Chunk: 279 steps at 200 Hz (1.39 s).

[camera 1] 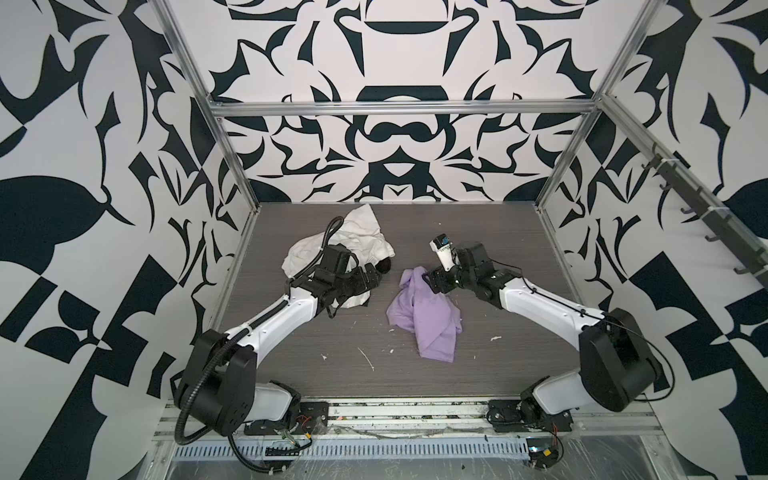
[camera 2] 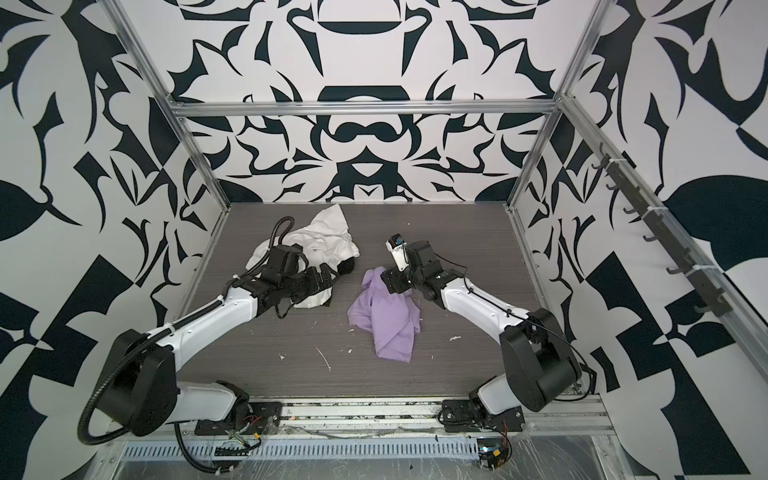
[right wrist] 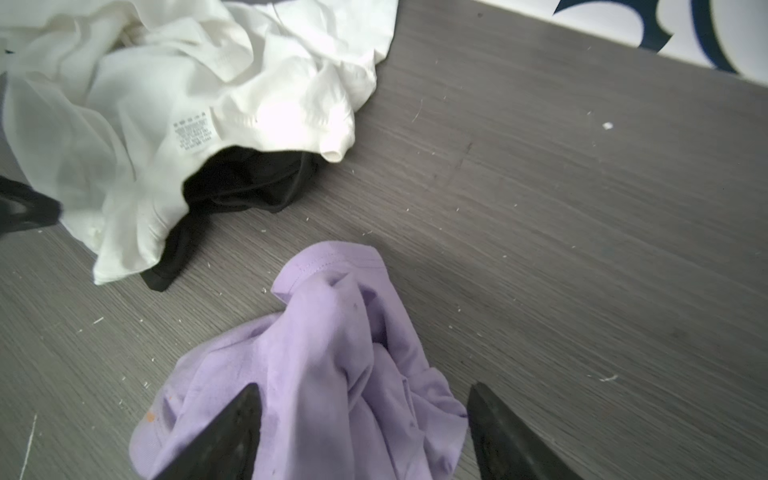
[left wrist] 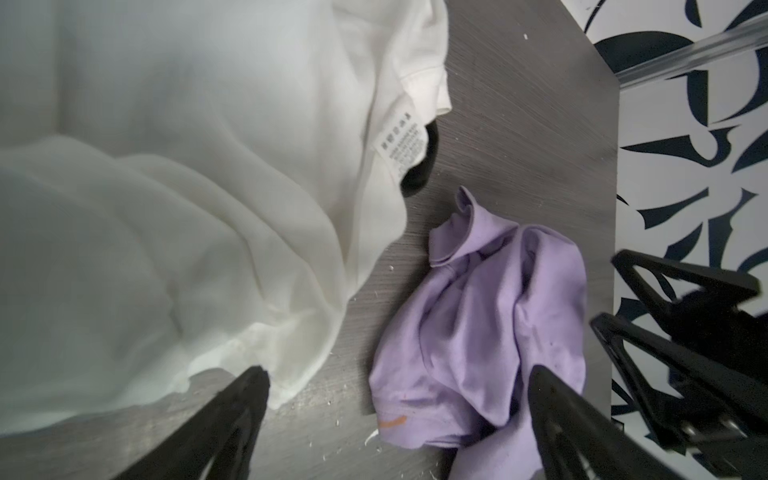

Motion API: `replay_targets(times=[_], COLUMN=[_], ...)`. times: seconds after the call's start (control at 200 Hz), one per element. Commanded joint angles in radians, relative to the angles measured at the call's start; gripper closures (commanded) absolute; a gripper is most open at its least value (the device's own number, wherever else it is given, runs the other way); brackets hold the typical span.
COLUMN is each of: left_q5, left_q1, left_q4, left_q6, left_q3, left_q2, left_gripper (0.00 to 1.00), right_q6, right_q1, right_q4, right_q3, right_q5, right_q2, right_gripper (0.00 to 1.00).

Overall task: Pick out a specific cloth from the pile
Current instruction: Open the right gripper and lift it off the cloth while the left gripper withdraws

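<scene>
Right wrist view shows the right gripper point(right wrist: 363, 388) with its jaws spread apart, hovering above the cloth point(right wrist: 324, 357) and not closed on it. The lilac cloth lies crumpled on the counter point(camera 1: 415, 382) near its middle, apart from the pile point(camera 1: 353, 239), with bare counter between them. A black piece point(right wrist: 245, 183) pokes out from under the pile's white garment point(right wrist: 166, 83). The left gripper point(left wrist: 397, 372) hangs beside the pile's edge, jaws wide apart, holding nothing.
</scene>
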Motion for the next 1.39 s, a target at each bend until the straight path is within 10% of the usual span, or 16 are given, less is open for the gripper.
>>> replay_targets(times=[0.0, 0.815, 1.39], left_q5=[0.035, 0.020, 0.011], left_q1=[0.044, 0.247, 0.340], left_q4=[0.066, 0.107, 0.088], left_q6=[-0.026, 0.041, 0.135], left_q3=[-0.006, 0.331, 0.201], left_q2=[0.048, 0.453, 0.245], left_gripper=[0.00, 0.00, 0.00], right_q6=[0.016, 0.070, 0.019], right_q1=[-0.006, -0.130, -0.187], right_q4=[0.017, 0.108, 0.377], right_q3=[0.011, -0.162, -0.340], right_q5=[0.035, 0.142, 0.386], right_q2=[-0.058, -0.270, -0.261], right_gripper=[0.19, 0.19, 0.18])
